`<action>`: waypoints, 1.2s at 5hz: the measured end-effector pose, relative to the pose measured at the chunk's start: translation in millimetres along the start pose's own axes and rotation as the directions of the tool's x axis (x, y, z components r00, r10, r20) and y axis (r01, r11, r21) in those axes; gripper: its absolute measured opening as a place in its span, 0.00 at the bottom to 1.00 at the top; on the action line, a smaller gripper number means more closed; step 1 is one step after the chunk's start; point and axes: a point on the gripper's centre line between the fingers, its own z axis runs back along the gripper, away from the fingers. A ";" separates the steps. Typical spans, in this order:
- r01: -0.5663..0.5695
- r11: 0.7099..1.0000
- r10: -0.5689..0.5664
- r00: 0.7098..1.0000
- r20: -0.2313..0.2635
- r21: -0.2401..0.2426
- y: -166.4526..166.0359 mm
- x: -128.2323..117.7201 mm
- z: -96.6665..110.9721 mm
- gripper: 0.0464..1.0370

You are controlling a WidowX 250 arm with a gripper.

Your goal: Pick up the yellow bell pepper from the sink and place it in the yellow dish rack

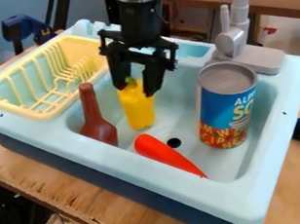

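Two fingers of the tool [135, 90], parted by about the yellow pepper's [140, 112] width, seem to grip its top in the left part of the sink [184, 187], where swinging left could knock the brown bottle [99, 129] over.

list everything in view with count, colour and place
toy pepper: 1, yellow with green top, upright in basin
toy bottle: 1, brown, basin's left side
toy carrot or chili: 1, red, front of basin
can: 1, blue and red label, right in basin
drain hole: 1, black, basin floor
sink: 1, pale blue, on table
dish rack: 1, yellow, left of basin
faucet: 1, grey, behind can
clamp: 1, dark blue, upper left
table: 1, wooden, under sink
gripper: 1, black, at pepper's top
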 end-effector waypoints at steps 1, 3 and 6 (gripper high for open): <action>-0.009 0.999 0.009 1.000 0.012 -0.031 0.4 2.1 -0.1 0.35; -0.023 0.999 0.022 0.999 -0.028 -0.035 3.7 -3.7 2.5 0.08; -0.109 0.993 0.114 0.986 0.124 -0.047 31.6 -18.2 59.2 0.07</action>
